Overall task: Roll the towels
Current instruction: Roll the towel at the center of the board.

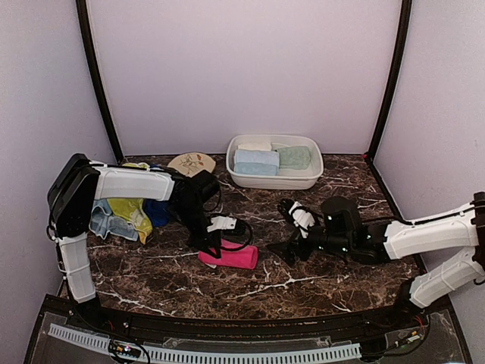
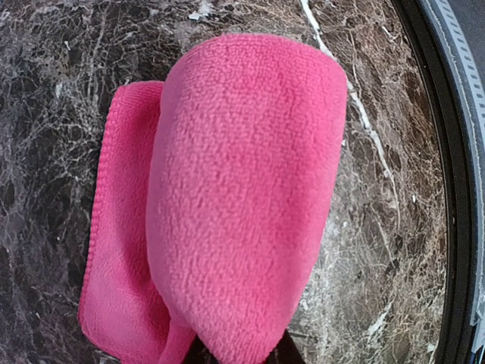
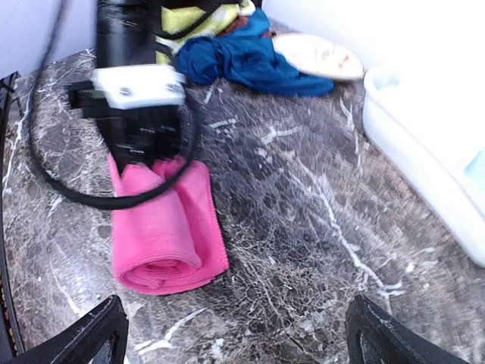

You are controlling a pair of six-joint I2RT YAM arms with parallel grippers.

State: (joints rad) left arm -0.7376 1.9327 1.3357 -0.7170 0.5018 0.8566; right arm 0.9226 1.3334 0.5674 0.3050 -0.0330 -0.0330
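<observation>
The pink towel [image 1: 229, 256] lies in the middle of the table [image 1: 318, 282], mostly rolled, with a flat flap beside the roll. The left gripper [image 1: 208, 244] stands over its left end, and its fingers seem closed on the roll — likely to stop it springing loose. The right gripper [image 3: 236, 337] hovers near the other end with its fingers spread wide and holding nothing — placed, I judge, to help tuck or carry. Rolls [image 1: 256, 161] sit in the basin [image 1: 303, 180]; an unrolled pile [image 1: 129, 214] lies at the left.
</observation>
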